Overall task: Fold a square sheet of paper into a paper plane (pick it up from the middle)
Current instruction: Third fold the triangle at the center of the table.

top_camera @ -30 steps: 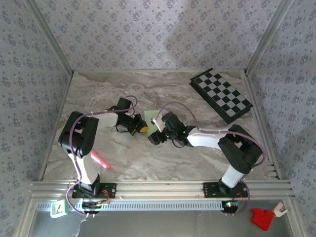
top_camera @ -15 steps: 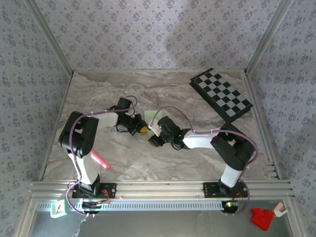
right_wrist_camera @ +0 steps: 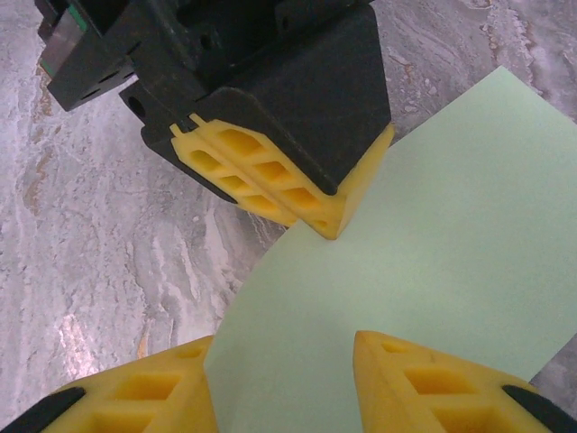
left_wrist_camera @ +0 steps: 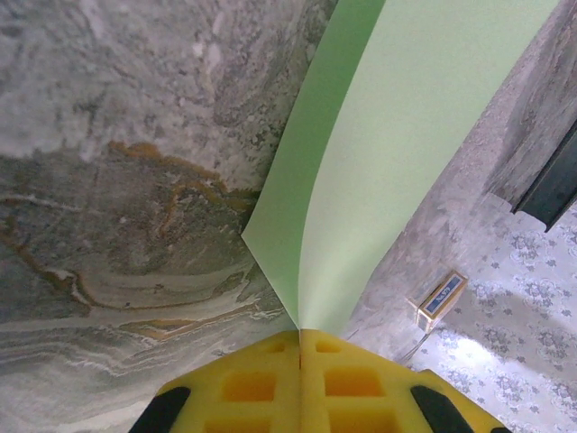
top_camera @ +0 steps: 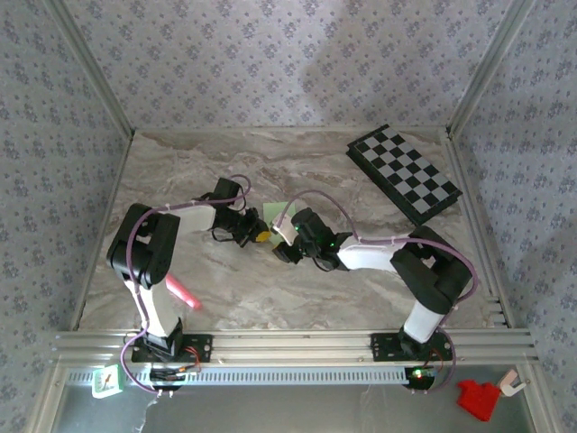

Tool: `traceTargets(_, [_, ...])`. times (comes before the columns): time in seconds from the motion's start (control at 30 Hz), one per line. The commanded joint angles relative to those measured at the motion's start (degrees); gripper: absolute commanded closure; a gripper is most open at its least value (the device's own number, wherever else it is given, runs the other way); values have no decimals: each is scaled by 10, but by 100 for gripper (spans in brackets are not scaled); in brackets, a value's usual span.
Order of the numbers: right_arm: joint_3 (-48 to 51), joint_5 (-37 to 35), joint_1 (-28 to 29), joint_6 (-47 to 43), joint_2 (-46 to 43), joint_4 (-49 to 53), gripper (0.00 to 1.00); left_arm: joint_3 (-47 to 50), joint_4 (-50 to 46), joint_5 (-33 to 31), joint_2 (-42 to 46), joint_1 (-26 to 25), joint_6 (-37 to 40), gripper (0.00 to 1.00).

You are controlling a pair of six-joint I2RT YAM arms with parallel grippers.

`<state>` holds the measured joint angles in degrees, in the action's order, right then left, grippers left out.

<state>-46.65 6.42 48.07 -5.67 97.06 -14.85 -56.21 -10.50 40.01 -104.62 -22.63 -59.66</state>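
Observation:
The square sheet of paper (top_camera: pixel 273 212) is pale green and lies mid-table, one part curling upward. My left gripper (left_wrist_camera: pixel 300 336) is shut on a corner of the sheet (left_wrist_camera: pixel 397 135), which bends up from the marble. The right wrist view has the sheet (right_wrist_camera: pixel 433 262) spread under my right gripper (right_wrist_camera: pixel 284 347), which stands open with one yellow finger (right_wrist_camera: pixel 153 388) at the paper's edge and the other over it. The left gripper (right_wrist_camera: pixel 329 225) pinches the far edge there. Both grippers meet at the sheet in the top view, left gripper (top_camera: pixel 260 236) and right gripper (top_camera: pixel 288 244). The paper plane is out of view.
A black-and-grey chequered board (top_camera: pixel 405 173) lies at the back right. A pink marker (top_camera: pixel 183 293) rests near the left arm's base. A small box (left_wrist_camera: pixel 440 298) sits beyond the sheet. Patterned walls close in three sides.
The right arm has partly closed its gripper over the sheet. The left arm holds still.

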Motion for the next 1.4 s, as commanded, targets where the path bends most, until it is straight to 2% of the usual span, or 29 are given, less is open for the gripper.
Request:
traceTargets(0.0, [-10, 9, 0, -9, 3, 8, 60, -14, -13, 2, 7, -3, 1, 100])
traceTargets(0.13, [-12, 4, 0, -10, 6, 10, 65, -13, -13, 3, 9, -3, 1, 100])
traceTargets(0.3, [-18, 13, -1, -9, 7, 17, 80, -13, -16, 2, 14, -2, 1, 99])
traceTargets(0.43, [-20, 38, -5, -6, 1, 28, 89, -26, -59, -10, 32, 19, 38, 83])
traceTargets(0.57, [-23, 83, -9, 11, -6, 40, 92, -50, -120, -43, 68, 51, 97, 71])
traceTargets(0.7, [-23, 120, -10, 42, -3, 39, 92, -64, -107, -28, 79, 51, 114, 66])
traceTargets(0.83, [-22, 154, -9, 77, -1, 30, 93, -77, -90, -20, 59, 39, 115, 66])
traceTargets(1.0, [-13, 183, -7, 126, 1, 3, 92, -103, -94, -25, 13, 18, 127, 71])
traceTargets(1.37, [-14, 201, -6, 168, 26, -12, 92, -141, -158, -82, -68, -1, 166, 83])
